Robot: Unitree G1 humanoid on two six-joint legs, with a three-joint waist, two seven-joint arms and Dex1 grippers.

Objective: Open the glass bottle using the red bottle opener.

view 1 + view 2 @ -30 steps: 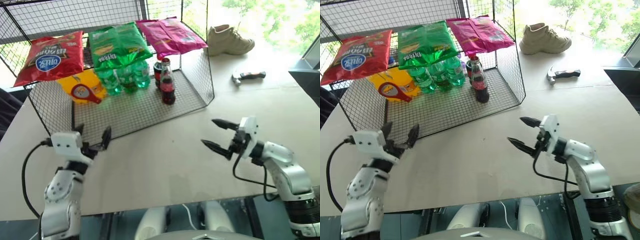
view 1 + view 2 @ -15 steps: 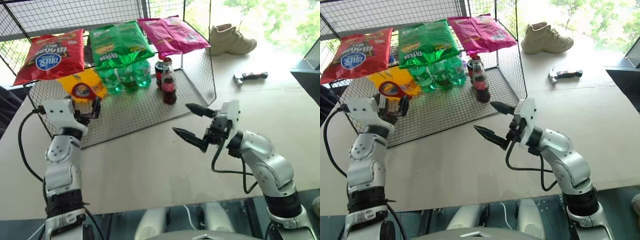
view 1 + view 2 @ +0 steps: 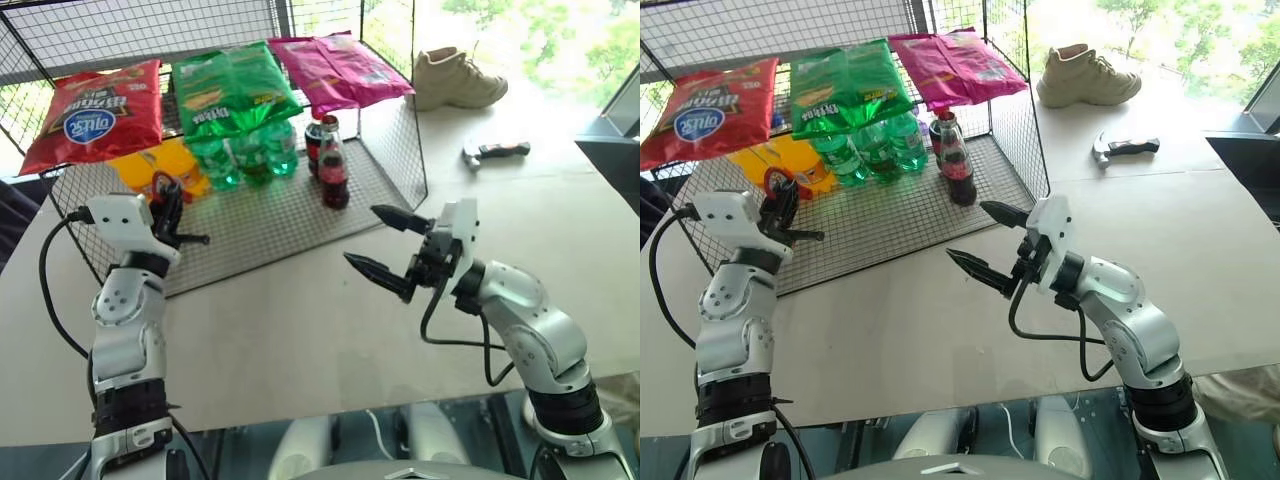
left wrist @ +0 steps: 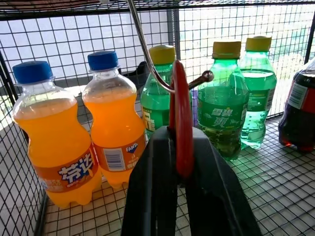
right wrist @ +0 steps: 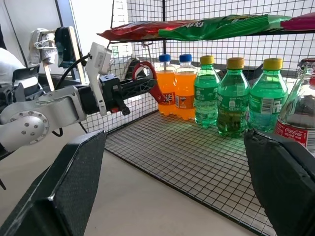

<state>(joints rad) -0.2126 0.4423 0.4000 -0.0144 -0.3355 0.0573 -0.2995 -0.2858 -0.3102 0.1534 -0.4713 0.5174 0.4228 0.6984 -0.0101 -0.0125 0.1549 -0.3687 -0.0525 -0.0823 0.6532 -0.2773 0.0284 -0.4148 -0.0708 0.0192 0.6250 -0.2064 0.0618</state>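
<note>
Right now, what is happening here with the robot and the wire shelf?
The left gripper is shut on the small flat red bottle opener, which hangs on a metal hook in the black wire shelf. The right gripper is open and empty, above the table in front of the shelf. The slim glass cola bottle stands untouched on the shelf floor, its cap on.

— Setting?
— Mock shop corner in a test room: black wire shelf (image 3: 395,150) on a pale worktop (image 3: 560,215), snack bags (image 3: 235,85) on top, soda bottles (image 3: 875,150) beneath.
— Non-retail items?
— Shoe (image 3: 455,80), hammer (image 3: 495,153).
</note>
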